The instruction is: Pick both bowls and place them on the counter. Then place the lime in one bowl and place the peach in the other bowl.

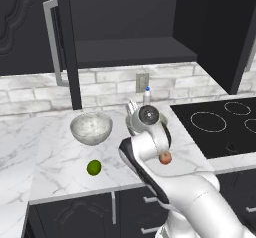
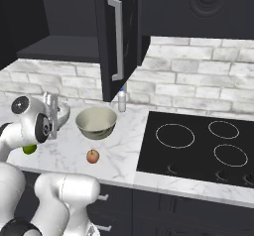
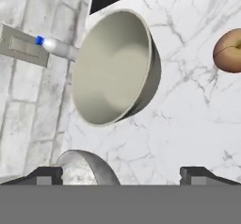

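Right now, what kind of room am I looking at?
A kitchen, computer-rendered: a black stovetop with ring burners is set into a white marble counter, a brick backsplash behind and dark wall cabinets above.

White-grey marbled bowl [image 1: 91, 127], cream bowl [image 2: 96, 121], green lime [image 1: 94, 167], reddish-orange peach [image 2: 92, 156], white grey-veined counter [image 1: 55, 162]

On the counter [image 1: 60, 157] two bowls stand side by side, well apart. The left bowl [image 1: 91, 128] is nearer to the open end of the counter, and the right bowl [image 2: 96, 122] stands closer to the stovetop [image 2: 198, 148]. The lime [image 1: 94, 167] lies on the counter in front of the left bowl, near the front edge. The peach [image 2: 93, 156] lies in front of the right bowl. A bottle [image 2: 121, 100] stands behind the right bowl, at the wall.
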{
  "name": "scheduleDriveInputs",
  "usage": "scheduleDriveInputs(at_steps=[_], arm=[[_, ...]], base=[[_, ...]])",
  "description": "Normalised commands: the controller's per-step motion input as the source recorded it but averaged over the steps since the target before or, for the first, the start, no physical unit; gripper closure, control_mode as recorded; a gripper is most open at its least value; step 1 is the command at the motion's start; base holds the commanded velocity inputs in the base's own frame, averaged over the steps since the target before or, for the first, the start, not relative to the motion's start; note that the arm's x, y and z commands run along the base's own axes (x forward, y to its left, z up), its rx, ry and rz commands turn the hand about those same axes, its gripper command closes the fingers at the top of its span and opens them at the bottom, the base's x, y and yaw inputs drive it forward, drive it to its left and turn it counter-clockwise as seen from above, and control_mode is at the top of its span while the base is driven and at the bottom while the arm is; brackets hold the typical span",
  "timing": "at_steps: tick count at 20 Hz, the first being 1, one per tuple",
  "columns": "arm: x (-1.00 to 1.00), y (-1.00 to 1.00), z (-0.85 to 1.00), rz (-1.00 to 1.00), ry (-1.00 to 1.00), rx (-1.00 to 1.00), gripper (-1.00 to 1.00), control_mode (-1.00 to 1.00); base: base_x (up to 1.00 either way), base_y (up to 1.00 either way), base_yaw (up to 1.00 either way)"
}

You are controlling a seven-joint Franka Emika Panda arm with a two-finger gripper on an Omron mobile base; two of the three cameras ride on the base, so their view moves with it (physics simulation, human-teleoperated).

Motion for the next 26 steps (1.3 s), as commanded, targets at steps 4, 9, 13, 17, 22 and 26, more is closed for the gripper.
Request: scheduleDriveInputs(at_steps=[4,9,13,17,22,26], arm=[[-0.41,0.16,0.36,0.31,0.00,-0.02,-1.00,-1.00],[-0.44,0.16,0.31,0.27,0.00,0.00,-1.00,-1.00],[-0.49,0.16,0.14,0.26,0.03,0.00,-1.00,-1.00],[-0.44,0.13,0.08,0.29,0.06,-0.01,-1.00,-1.00],[-0.28,0.14,0.03,0.31,0.16,-0.11,-1.00,-1.00],[-0.10,0.07,0.05,0.27,0.26,-0.16,-1.00,-1.00]], base=[[0.00,0.00,0.00],[0.00,0.00,0.00],[0.00,0.00,0.00],[0.00,0.00,0.00],[0.00,0.00,0.00],[0.00,0.00,0.00]])
